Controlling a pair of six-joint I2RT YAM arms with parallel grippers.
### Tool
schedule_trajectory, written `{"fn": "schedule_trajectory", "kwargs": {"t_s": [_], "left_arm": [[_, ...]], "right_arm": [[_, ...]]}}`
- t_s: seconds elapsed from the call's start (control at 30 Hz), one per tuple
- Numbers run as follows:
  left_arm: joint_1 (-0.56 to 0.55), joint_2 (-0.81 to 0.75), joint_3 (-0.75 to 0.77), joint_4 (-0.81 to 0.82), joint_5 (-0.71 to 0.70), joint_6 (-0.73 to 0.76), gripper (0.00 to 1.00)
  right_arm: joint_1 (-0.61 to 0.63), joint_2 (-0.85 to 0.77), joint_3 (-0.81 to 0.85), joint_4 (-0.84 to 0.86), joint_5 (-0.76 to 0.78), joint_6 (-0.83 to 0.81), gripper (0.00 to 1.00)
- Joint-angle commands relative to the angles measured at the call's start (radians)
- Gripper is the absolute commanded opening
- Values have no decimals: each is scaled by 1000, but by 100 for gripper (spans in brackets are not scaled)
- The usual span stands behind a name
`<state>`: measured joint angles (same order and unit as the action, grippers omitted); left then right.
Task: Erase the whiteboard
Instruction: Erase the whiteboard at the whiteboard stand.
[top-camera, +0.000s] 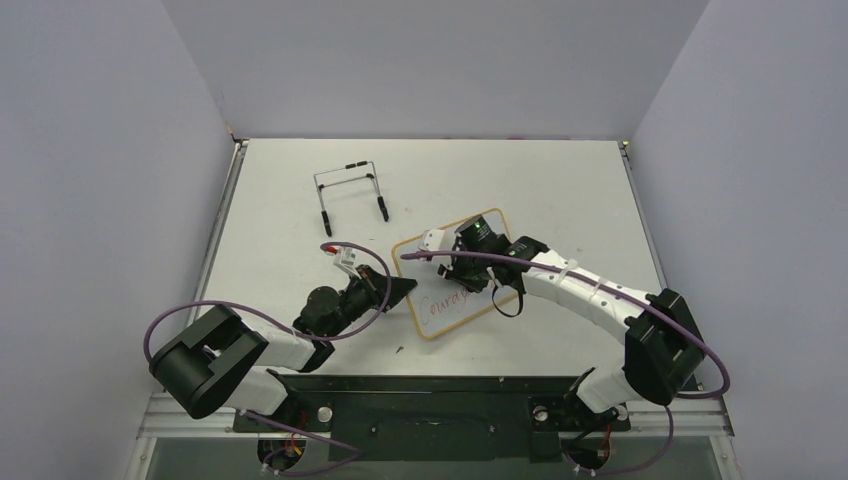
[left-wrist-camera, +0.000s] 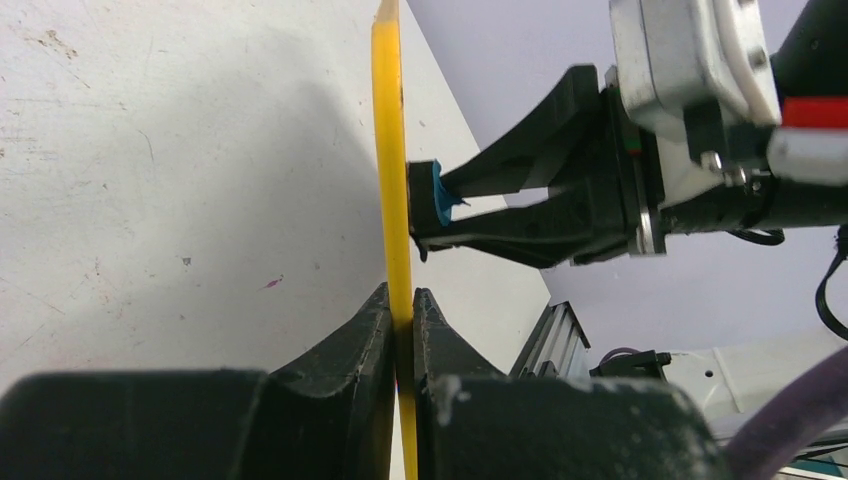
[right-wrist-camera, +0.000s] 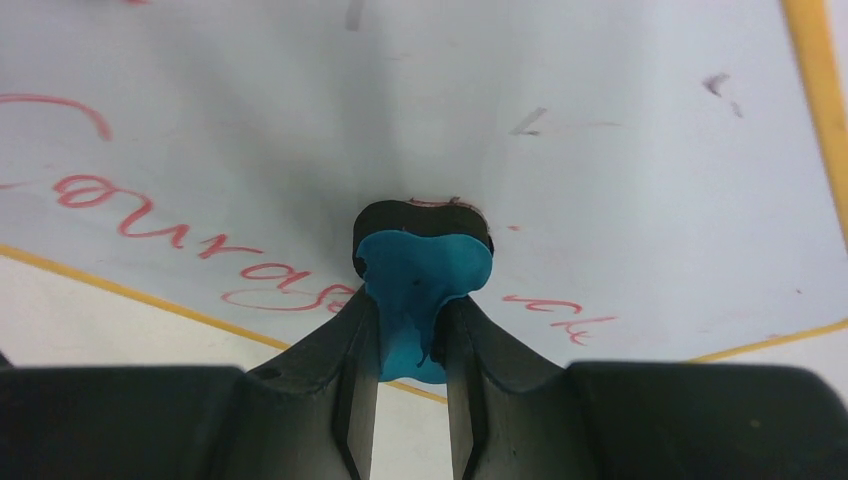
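The whiteboard (top-camera: 428, 282), white with a thin tan frame, lies in the middle of the table with red handwriting along its near part. My left gripper (top-camera: 407, 288) is shut on its left edge; the left wrist view shows the yellow frame (left-wrist-camera: 392, 170) edge-on between the jaws (left-wrist-camera: 402, 305). My right gripper (top-camera: 478, 278) is shut on the small blue eraser (right-wrist-camera: 420, 275) and presses it against the board face (right-wrist-camera: 620, 140). Red words (right-wrist-camera: 160, 215) show to the left and right of the eraser. The eraser also shows in the left wrist view (left-wrist-camera: 438, 193).
A silver wire easel stand (top-camera: 350, 190) stands at the back left of the table. The enclosure's grey walls close in the table on three sides. A purple cable (top-camera: 440, 258) runs across the board's upper part.
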<state>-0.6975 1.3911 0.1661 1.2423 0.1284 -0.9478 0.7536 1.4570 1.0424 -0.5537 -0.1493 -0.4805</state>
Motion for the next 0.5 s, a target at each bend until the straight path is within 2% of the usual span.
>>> {"fn": "schedule_trajectory", "kwargs": {"t_s": [0.0, 0.1, 0.17, 0.37, 0.47], "left_arm": [[-17, -3, 38, 177, 86, -7, 0], [-17, -1, 42, 178, 91, -8, 0], [-16, -1, 41, 179, 92, -8, 0], [-17, -11, 35, 183, 90, -9, 0], [-16, -26, 28, 170, 81, -6, 0]], "right_arm": [[-95, 1, 7, 118, 94, 79, 0], [-131, 1, 3, 134, 114, 98, 0], [-124, -16, 2, 116, 50, 86, 0], [-4, -31, 17, 5, -119, -28, 0], [8, -27, 18, 13, -108, -39, 0]]}}
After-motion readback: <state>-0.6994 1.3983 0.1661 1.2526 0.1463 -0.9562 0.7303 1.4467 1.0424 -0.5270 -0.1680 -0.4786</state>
